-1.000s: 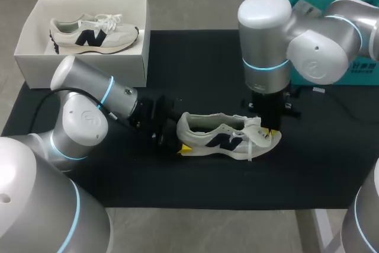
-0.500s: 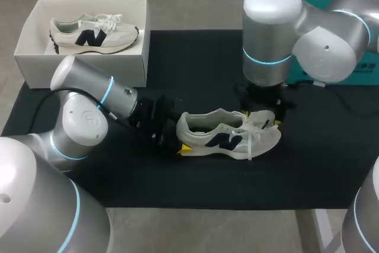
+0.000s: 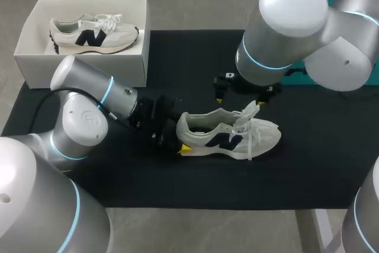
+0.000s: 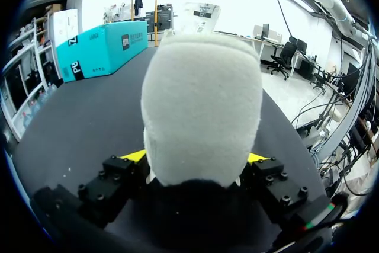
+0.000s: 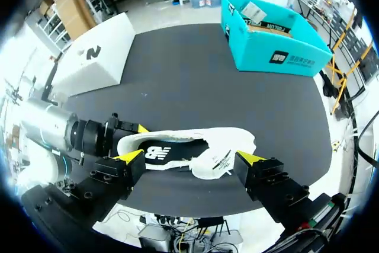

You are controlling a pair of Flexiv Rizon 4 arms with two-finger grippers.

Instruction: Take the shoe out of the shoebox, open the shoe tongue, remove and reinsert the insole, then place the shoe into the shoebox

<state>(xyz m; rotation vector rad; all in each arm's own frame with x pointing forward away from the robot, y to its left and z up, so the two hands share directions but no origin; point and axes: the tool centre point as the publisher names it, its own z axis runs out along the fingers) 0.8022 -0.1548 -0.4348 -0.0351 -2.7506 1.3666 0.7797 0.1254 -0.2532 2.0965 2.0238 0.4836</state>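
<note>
While the shoe (image 3: 228, 137) is set on its sole in the middle of the black-covered table (image 3: 195, 57), well apart from the white shoebox (image 3: 83, 69) at the far left corner, the opening of the tongue is judged to be the step in hand; a second shoe (image 3: 95, 32) is seen in that shoebox, and a teal box (image 5: 275, 42) at the far right; the heel is clamped between the fingers of the left hand (image 4: 198, 158), one yellow tip on each side; the right hand (image 5: 189, 157) is held above the shoe with its fingers wide apart and nothing between them; the tongue (image 3: 247, 115) is seen raised among loose laces, though how far the mouth is opened cannot be told; for the step to be done well, the heel grip should be kept firm, the laces avoided, and only the tongue's edge pinched and drawn toward the toe, so that the insole, seen inside the shoe, can be reached.
</note>
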